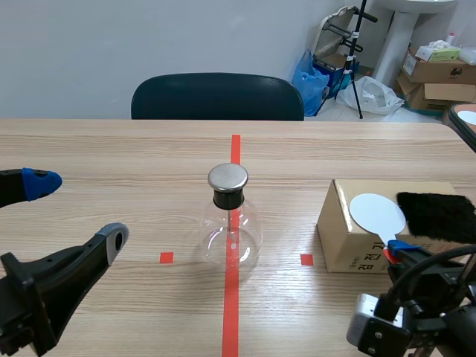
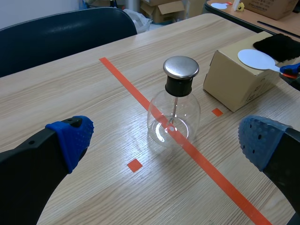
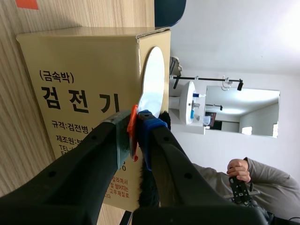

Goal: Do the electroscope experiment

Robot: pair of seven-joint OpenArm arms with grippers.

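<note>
Pickup seems the step in hand: right gripper (image 3: 137,133) pinches the white paddle (image 1: 378,214) atop the box (image 1: 342,232) at right, left gripper (image 1: 76,210) gapes empty near left, and next the paddle likely needs rubbing on the black fur (image 1: 437,216) before nearing the central electroscope (image 1: 232,223).

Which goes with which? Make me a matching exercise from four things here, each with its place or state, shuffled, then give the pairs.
1 flask
2 white paddle
3 black fur
4 left gripper

A open, holding nothing
B lying free on the box
C standing on the red tape line
D handle clamped in the right gripper

Pairs: 1-C, 2-D, 3-B, 4-A.
</note>
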